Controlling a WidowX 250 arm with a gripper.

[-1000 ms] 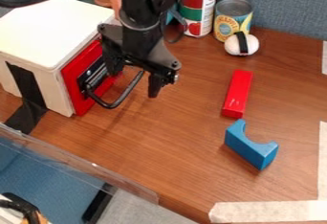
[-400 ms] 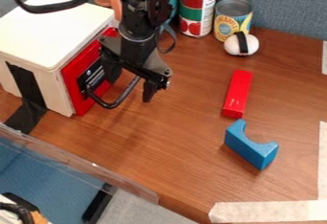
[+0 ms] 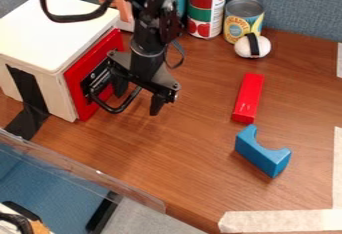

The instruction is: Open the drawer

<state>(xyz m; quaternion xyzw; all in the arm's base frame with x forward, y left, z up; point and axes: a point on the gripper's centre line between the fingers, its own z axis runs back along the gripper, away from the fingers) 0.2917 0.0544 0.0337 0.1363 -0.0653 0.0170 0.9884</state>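
1. Brown wood-grain table (image 3: 180,148).
2. At its left, 1 white-topped box (image 3: 53,33) with a red drawer front (image 3: 75,88); black tape (image 3: 27,122) runs down onto the wood.
3. At the back, 2 upright cans, 1 red-and-green (image 3: 202,14), 1 yellow-and-blue (image 3: 234,27).
4. Before them, 1 black-banded white toy (image 3: 264,47).
5. Nearer, 1 red block (image 3: 248,98), then 1 notched blue block (image 3: 266,159).
6. Pale tape (image 3: 287,221) by the near right corner.

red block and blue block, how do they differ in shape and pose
The red block is a straight bar, while the blue block has a curved notch. The red block lies flat; the blue block rests with its notch facing up and away from the camera. Both sit on the wooden table.
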